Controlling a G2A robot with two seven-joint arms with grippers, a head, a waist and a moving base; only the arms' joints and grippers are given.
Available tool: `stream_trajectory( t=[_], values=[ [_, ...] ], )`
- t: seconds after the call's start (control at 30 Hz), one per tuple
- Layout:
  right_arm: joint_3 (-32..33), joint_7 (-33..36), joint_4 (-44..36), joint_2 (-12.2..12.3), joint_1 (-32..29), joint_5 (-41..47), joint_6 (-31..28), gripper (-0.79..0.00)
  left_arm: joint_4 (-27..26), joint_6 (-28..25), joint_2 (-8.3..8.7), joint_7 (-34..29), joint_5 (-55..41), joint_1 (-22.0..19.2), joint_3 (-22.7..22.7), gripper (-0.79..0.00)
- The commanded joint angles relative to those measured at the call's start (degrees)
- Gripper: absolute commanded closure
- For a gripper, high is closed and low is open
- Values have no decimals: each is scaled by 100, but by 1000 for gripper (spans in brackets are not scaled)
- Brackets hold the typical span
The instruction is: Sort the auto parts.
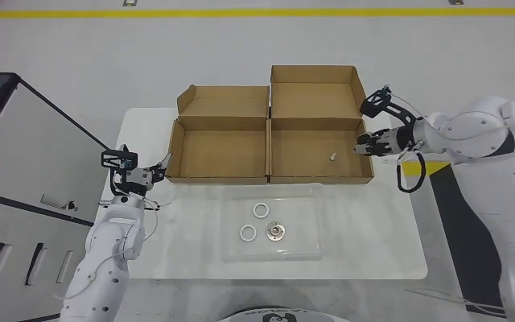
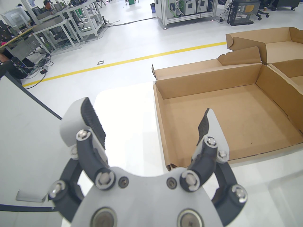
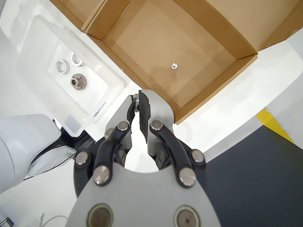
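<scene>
The right gripper (image 3: 137, 100) pinches a bolt (image 3: 135, 103) over the right box's (image 3: 153, 36) edge (left gripper (image 2: 146, 106) spread wide)

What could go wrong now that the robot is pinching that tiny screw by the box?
1. The screw is held only at the very tips of the right gripper, so it might slip out early.
2. The gripper is close to the wall of the right box; it may bump the cardboard, or the screw could bounce out onto the table.
</scene>
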Motion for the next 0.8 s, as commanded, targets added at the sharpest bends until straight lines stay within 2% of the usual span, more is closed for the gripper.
stream_trajectory(
  t=[0.0,0.2,0.47,0.77],
  values=[
    [-191,-68,19,-27,154,-283,-3,0,0,0,0,0,0,0,0,-785],
    [-1155,-303,428,-270,1056,-725,-144,0,0,0,0,0,0,0,0,-785],
    [-2679,-525,1661,-847,2292,-824,-376,0,0,0,0,0,0,0,0,-785],
    [-3804,-615,2728,-1468,2933,-738,-429,0,0,0,0,0,0,0,0,-785]
  ],
)
